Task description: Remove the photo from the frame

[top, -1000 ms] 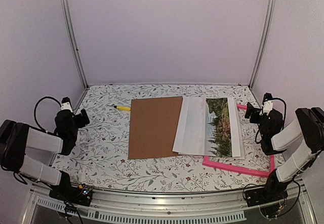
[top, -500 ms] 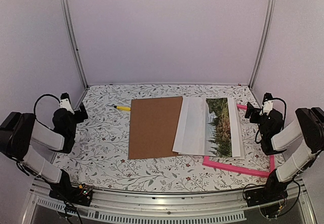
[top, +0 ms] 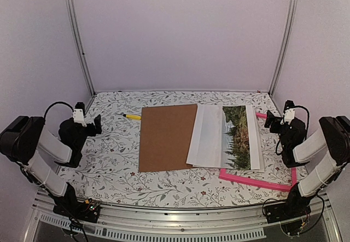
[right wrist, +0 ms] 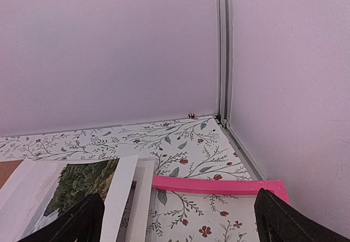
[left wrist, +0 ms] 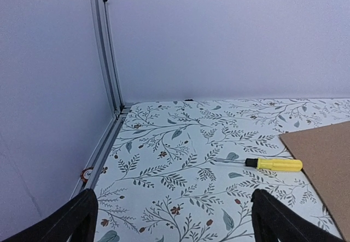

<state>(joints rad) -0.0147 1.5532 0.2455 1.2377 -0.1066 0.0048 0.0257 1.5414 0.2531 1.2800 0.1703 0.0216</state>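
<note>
At 9 o'clock on floral table point(top: 109, 168): left gripper point(top: 92, 125), released, fingers point(left wrist: 71, 220) spread wide, empty. At its 2 o'clock: yellow screwdriver point(top: 132, 116), flat, just off 10 o'clock corner of brown backing board point(top: 167, 138). At 3 o'clock of board: photo point(top: 227, 138), flat, white margin overlapping board's edge, lying over pink frame point(top: 257, 180); pink showing only along 5 o'clock side and 1 o'clock corner. At table's 3 o'clock: right gripper point(top: 272, 121), released, fingers point(right wrist: 284, 220) apart, empty, near frame's far corner.
</note>
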